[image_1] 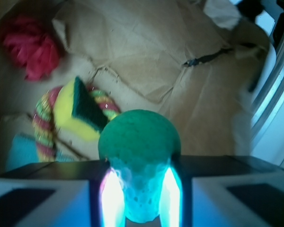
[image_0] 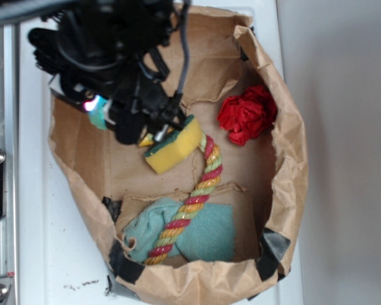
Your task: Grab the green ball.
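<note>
In the wrist view I see the hand [image_1: 141,198] closed around the green ball [image_1: 139,142], both fingers pressed against its lower half; the upper half protrudes clear. In the exterior view the ball [image_0: 99,113] shows only as a sliver under the arm, at the left of the paper bag [image_0: 286,159]. I judge the grasp made but shallow. Procedure: hold closing force steady, lift straight up, avoid sideways motion toward the yellow sponge [image_0: 174,146], and confirm the ball rides with the fingers.
</note>
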`<act>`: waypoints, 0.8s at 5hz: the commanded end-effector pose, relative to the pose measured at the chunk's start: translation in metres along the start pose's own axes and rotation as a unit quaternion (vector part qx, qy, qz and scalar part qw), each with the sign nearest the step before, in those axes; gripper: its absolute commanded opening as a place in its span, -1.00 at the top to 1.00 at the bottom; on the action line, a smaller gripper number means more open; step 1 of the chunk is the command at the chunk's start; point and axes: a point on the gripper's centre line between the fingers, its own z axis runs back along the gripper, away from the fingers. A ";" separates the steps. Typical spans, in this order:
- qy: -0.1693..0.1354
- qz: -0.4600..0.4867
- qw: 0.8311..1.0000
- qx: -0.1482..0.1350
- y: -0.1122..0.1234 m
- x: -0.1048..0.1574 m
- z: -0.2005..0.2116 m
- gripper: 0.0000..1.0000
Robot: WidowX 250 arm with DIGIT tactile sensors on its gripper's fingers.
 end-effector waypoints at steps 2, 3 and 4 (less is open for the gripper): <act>0.016 -0.170 0.985 -0.025 -0.026 0.008 0.018 1.00; -0.023 -0.201 0.979 -0.017 -0.031 -0.004 0.014 1.00; -0.017 -0.257 0.966 0.014 -0.026 -0.030 0.027 1.00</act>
